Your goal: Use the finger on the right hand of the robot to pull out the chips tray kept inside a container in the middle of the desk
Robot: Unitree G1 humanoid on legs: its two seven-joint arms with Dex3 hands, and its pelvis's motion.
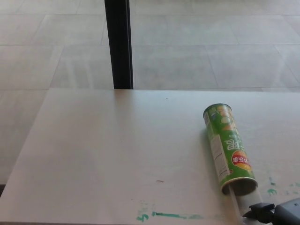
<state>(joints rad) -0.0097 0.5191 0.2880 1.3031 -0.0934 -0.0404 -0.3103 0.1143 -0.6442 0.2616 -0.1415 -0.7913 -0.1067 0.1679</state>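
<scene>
A green chips can [228, 146] lies on its side at the right of the pale desk [117, 150], its open mouth [240, 185] facing the near edge. A clear plastic tray [240, 202] sticks out of the mouth toward me. My right hand [276, 213] shows only at the bottom right corner, with one black finger [257, 210] hooked at the tray's near end. The rest of that hand is cut off by the picture edge. My left hand does not show.
Green marker smears [168, 215] run along the desk's near edge, with more green marks [272, 187] right of the can. A black post [119, 44] stands behind the desk on the tiled floor.
</scene>
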